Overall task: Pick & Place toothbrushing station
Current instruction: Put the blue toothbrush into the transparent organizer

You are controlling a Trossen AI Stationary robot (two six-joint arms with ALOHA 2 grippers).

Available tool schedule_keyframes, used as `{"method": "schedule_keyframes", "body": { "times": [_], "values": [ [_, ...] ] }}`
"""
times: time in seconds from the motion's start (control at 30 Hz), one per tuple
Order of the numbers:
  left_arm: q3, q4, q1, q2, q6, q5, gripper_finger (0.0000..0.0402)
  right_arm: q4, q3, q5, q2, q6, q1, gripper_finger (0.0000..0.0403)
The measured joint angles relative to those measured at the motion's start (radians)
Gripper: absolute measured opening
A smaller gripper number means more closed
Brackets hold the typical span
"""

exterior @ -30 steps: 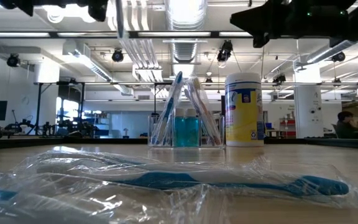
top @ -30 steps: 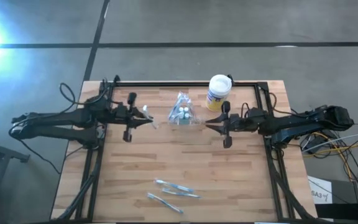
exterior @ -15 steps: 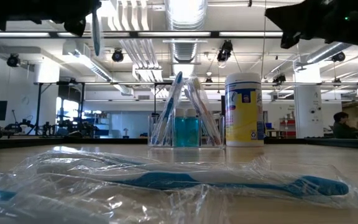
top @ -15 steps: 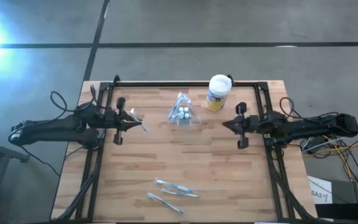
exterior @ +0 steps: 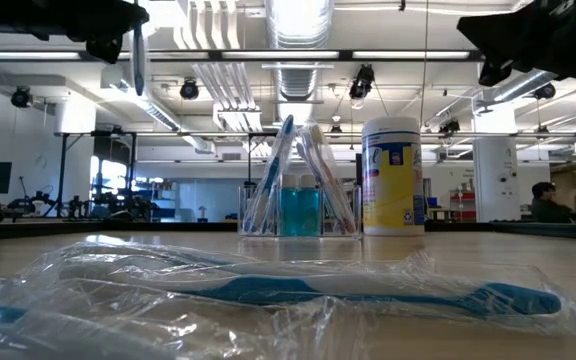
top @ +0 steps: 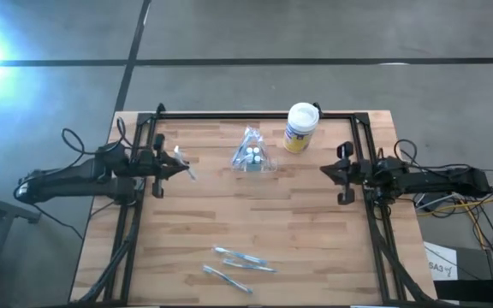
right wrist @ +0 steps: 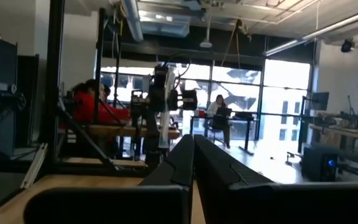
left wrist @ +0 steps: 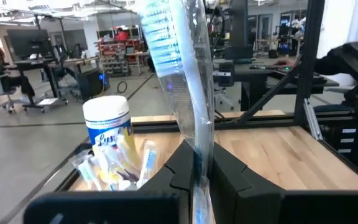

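The toothbrushing station (top: 252, 156) is a small clear holder with toothbrushes and white-capped blue bottles, standing on its base at the table's far middle; it also shows in the low view (exterior: 298, 200) and the left wrist view (left wrist: 114, 169). My left gripper (top: 179, 163) is over the table's left side, shut on a toothbrush in a clear wrapper (left wrist: 178, 74). My right gripper (top: 325, 169) is shut and empty over the table's right side; its fingers meet in the right wrist view (right wrist: 193, 152). My left gripper pinches the wrapped toothbrush's handle (left wrist: 199, 146) between its two fingers, partway along its length. The fingers come level from the table's left side and lie across the brush. The brush is lifted clear of the table, its bristle head (left wrist: 157, 34) at one free end.
A white-lidded, yellow-labelled canister (top: 300, 127) stands just right of the station. Several wrapped toothbrushes (top: 236, 262) lie near the table's near edge, close in front of the low camera (exterior: 298, 285). Black frame rails (top: 135, 214) run along the table's sides.
My left gripper has drawn back toward the table's left edge, still shut on the wrapped toothbrush. My right gripper has drawn back toward the table's right edge, away from the station. The station and canister have stayed put.
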Motion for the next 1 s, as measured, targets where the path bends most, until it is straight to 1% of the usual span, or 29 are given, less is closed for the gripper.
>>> {"method": "schedule_keyframes", "body": {
  "times": [0.1,0.33,0.47,0.67,0.87,1.0],
  "values": [
    [0.0,-0.011,0.0,-0.018,-0.001,0.0,0.0025,-0.033,-0.011,0.001,-0.062,0.013,0.0,0.0008],
    [0.0,-0.056,0.0,-0.089,-0.001,0.0,0.0025,-0.199,-0.013,0.005,-0.193,0.04,0.0,0.0008],
    [0.0,-0.091,0.0,-0.139,0.001,0.0,0.0025,-0.244,-0.014,0.038,-0.242,0.041,0.0,0.0008],
    [-0.028,-0.178,0.0,-0.201,-0.005,0.0,0.0025,-0.251,-0.016,0.054,-0.248,0.029,-0.001,0.0008],
    [-0.116,-0.159,0.0,-0.291,-0.035,0.0,0.0025,-0.251,-0.016,0.054,-0.243,0.033,-0.001,0.0008],
    [-0.191,-0.086,0.0,-0.356,-0.073,-0.001,0.0025,-0.25,-0.016,0.054,-0.243,0.031,-0.001,0.0008]
  ]
}}
